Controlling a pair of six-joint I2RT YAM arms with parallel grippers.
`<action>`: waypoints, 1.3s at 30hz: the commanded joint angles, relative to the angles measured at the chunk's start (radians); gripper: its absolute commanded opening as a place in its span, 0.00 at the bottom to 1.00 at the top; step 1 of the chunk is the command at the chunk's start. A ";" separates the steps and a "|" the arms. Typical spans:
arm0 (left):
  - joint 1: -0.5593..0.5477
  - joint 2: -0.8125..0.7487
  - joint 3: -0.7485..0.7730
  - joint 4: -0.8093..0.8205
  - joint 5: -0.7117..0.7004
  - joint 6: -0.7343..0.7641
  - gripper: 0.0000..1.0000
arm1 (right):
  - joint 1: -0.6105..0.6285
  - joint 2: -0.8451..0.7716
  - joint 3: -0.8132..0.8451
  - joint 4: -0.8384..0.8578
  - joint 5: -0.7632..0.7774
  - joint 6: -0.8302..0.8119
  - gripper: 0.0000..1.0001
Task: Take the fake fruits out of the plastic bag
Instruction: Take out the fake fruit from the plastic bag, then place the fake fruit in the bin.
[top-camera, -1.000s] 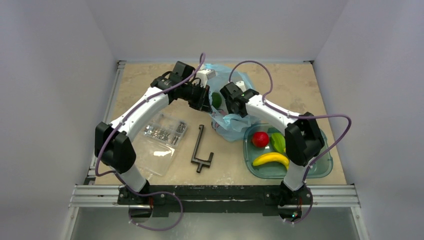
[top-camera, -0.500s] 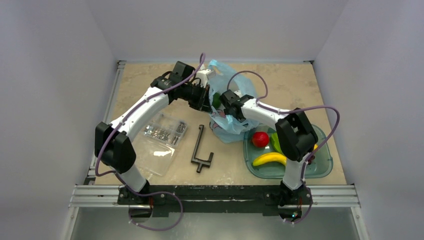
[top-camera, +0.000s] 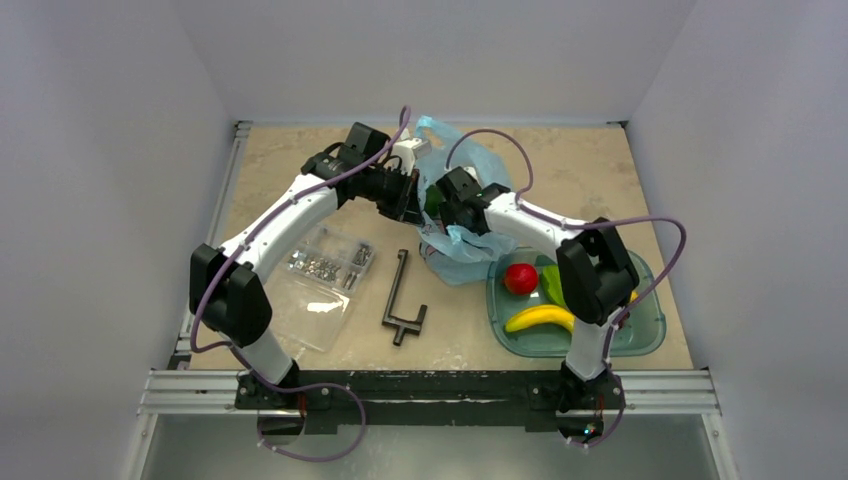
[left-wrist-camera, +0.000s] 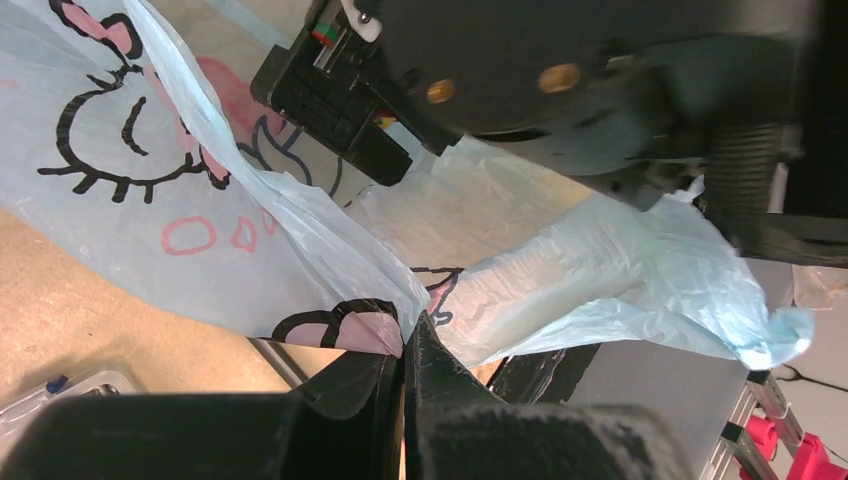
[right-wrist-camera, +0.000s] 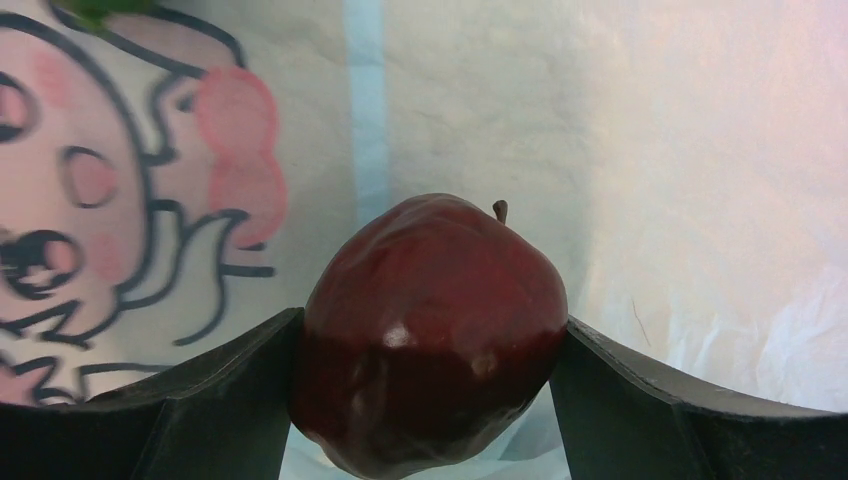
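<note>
The light-blue plastic bag (top-camera: 462, 246) with its pink-and-black cartoon print lies at mid-table, its mouth held up. My left gripper (left-wrist-camera: 405, 338) is shut on the bag's edge (left-wrist-camera: 340, 290). My right gripper (right-wrist-camera: 430, 345) reaches inside the bag, with both fingers pressed against the sides of a dark maroon apple-like fruit (right-wrist-camera: 430, 300). From above, the right wrist (top-camera: 462, 192) sits in the bag's mouth next to a green fruit (top-camera: 433, 199). A red apple (top-camera: 520, 278), a yellow banana (top-camera: 541, 318) and a green piece (top-camera: 554, 286) lie in the teal tray (top-camera: 650, 330).
A clear compartment box of metal screws (top-camera: 322, 272) lies at front left. A black T-shaped tool (top-camera: 400, 300) lies between it and the tray. The left arm (top-camera: 290, 215) arcs over the screws box.
The right wrist has pushed leftward and deeper into the bag's mouth. The left arm has kept its place, holding the bag.
</note>
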 joint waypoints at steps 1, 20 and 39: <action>0.009 0.001 0.014 0.026 0.024 -0.009 0.00 | 0.002 -0.122 0.031 0.130 -0.106 -0.025 0.46; 0.009 0.013 0.015 0.016 -0.007 0.002 0.00 | 0.001 -0.548 -0.032 0.273 -0.393 0.104 0.17; 0.011 -0.116 -0.032 0.087 -0.052 0.073 0.00 | -0.013 -0.994 -0.241 -0.282 0.323 0.418 0.00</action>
